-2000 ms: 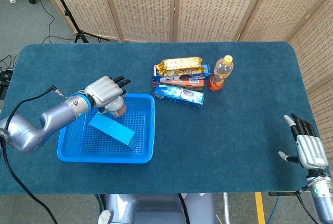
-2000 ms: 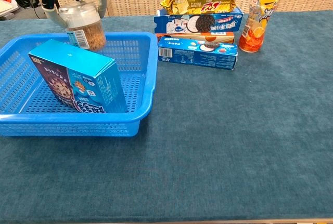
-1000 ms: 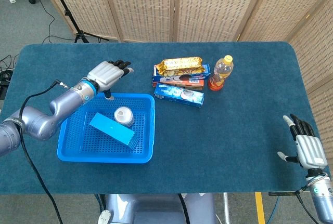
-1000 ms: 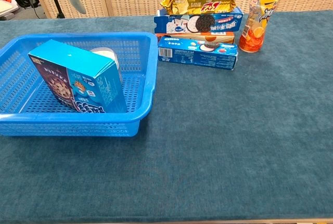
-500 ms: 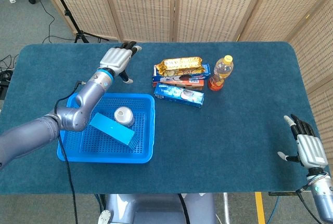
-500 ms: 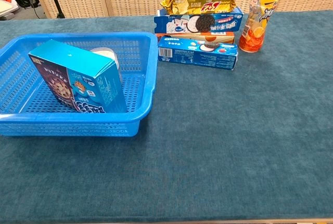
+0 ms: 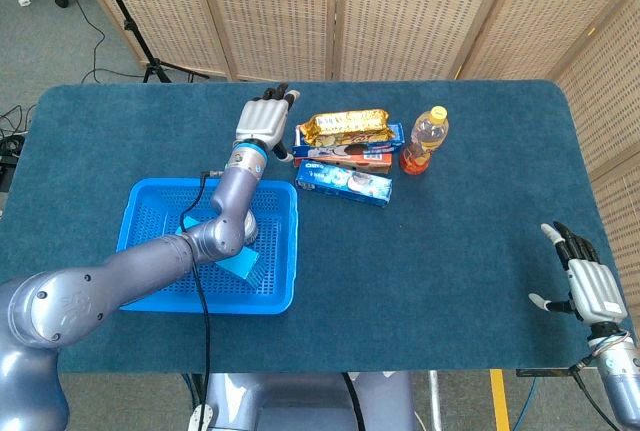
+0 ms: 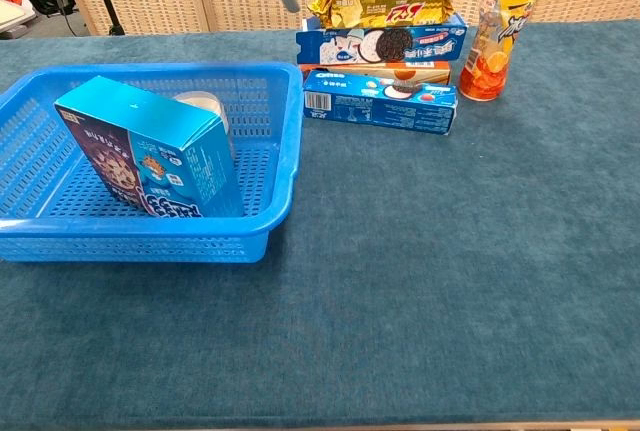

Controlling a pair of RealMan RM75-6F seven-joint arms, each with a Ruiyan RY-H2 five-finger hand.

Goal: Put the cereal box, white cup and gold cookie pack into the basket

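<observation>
basket [image 8: 285, 166]: holds cereal box [image 8: 150, 156], propped aslant, w/ white cup [image 8: 205, 109] behind it. gold cookie pack [image 7: 346, 127]: atop stacked boxes, not yet moved. left hand [image 7: 265, 117]: empty, fingers spread, just beside pack, prob. for pickup. right hand [image 7: 583, 283]: empty, spread, table edge.

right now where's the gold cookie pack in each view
Head view: the gold cookie pack lies above centre, on top of the stacked blue cookie boxes, just right of the left hand.
Chest view: it sits at the top, right of centre, on the same stack.
Shared landmark: the orange drink bottle stands right of the stack in both.
</observation>
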